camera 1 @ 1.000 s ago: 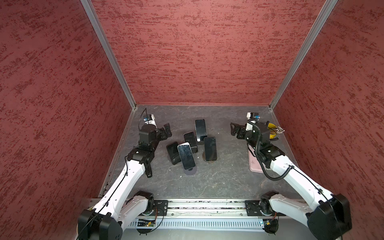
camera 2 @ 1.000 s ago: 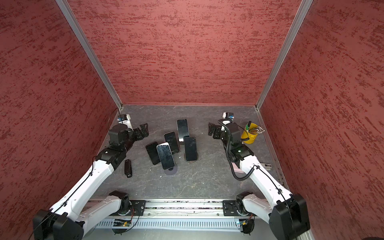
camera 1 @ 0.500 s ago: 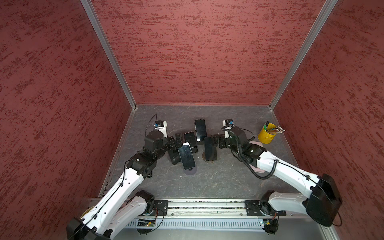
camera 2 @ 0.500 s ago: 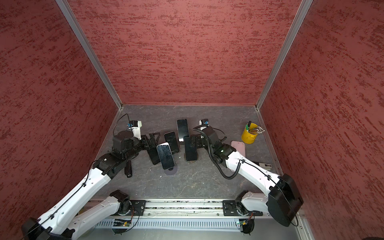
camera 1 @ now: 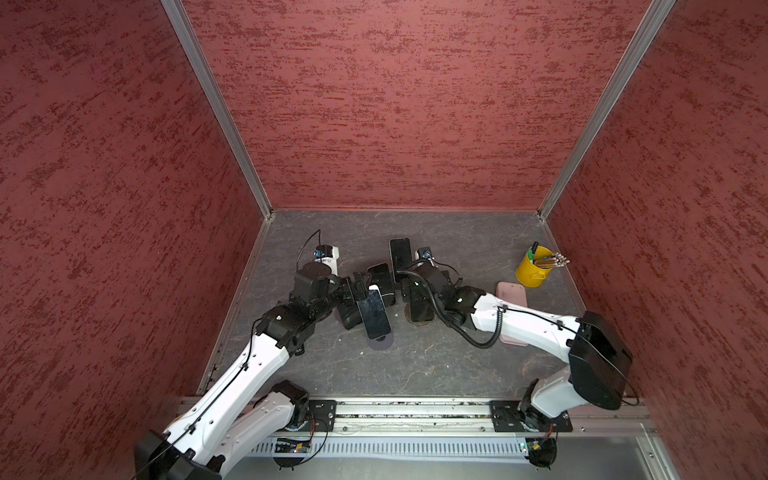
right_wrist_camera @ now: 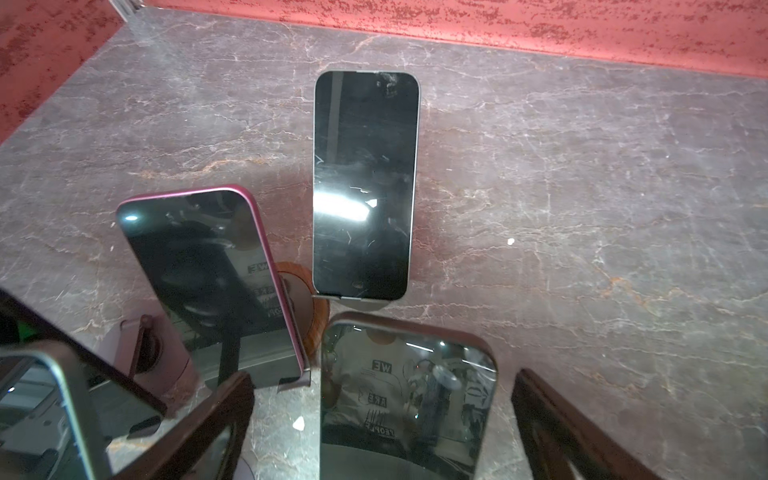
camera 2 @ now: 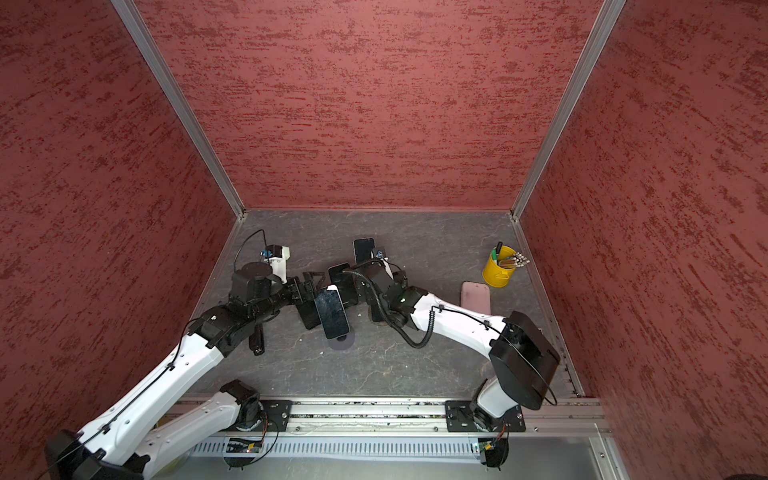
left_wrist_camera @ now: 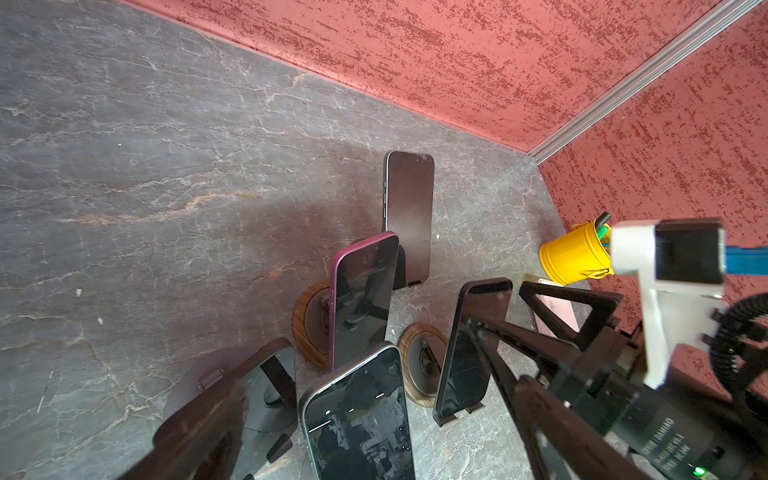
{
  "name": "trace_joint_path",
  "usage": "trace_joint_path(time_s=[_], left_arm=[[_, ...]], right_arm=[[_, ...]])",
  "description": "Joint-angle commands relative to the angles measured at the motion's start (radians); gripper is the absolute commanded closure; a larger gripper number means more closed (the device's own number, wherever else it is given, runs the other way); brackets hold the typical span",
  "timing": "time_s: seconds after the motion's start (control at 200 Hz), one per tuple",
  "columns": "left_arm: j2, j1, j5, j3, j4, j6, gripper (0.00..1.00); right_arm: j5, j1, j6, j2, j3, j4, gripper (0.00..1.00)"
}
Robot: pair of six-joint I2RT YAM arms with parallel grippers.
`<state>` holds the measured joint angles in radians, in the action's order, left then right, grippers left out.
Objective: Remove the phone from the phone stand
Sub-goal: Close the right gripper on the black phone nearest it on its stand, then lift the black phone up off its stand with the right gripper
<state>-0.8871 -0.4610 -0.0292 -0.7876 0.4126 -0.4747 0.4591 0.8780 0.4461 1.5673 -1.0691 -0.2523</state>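
Observation:
Several dark-screened phones lean on stands in the middle of the table. A silver-edged phone [camera 1: 374, 312] [left_wrist_camera: 358, 415] leans on a purple-based stand [camera 1: 380, 343], and my left gripper [camera 1: 354, 286] [left_wrist_camera: 374, 436] is open with a finger on either side of its top. A dark-edged phone [right_wrist_camera: 407, 395] [left_wrist_camera: 473, 345] rests on a wooden round-based stand [camera 1: 419, 318] [left_wrist_camera: 424, 365]. My right gripper [camera 1: 406, 287] [right_wrist_camera: 386, 432] is open and straddles it, with gaps on both sides. Behind them stand a pink-edged phone [right_wrist_camera: 208, 282] and a taller phone [right_wrist_camera: 365, 183].
A yellow bucket of pens [camera 1: 534, 270] stands at the back right. A pink phone [camera 1: 512, 293] lies flat beside the right arm. A small black object [camera 2: 256, 340] lies under the left arm. Red walls close in three sides.
Both arms have swung inward from the table's sides to the cluster of phones. Each gripper stays open and now has a phone between its fingers.

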Motion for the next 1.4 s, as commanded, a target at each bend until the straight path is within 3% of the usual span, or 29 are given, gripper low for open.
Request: trace_joint_path(time_s=[0.0, 0.421, 0.636, 0.902, 1.393], left_arm=[[0.006, -0.007, -0.012, -0.037, 0.009, 0.015, 0.00], [-0.024, -0.007, -0.020, -0.059, 0.000, 0.036, 0.00], [-0.023, -0.007, -0.018, -0.059, 0.008, 0.038, 0.00], [-0.016, -0.007, -0.012, -0.058, 0.020, 0.033, 0.00], [-0.019, -0.011, -0.002, -0.061, 0.028, 0.038, 0.00]], right_arm=[[0.082, 0.004, 0.061, 0.022, -0.047, -0.062, 0.01], [0.051, 0.005, 0.091, 0.049, -0.034, -0.051, 0.01], [0.044, 0.004, 0.101, 0.077, -0.034, -0.036, 0.08], [0.031, 0.006, 0.114, 0.114, -0.041, -0.034, 0.22], [0.010, 0.006, 0.117, 0.117, -0.042, -0.028, 0.63]])
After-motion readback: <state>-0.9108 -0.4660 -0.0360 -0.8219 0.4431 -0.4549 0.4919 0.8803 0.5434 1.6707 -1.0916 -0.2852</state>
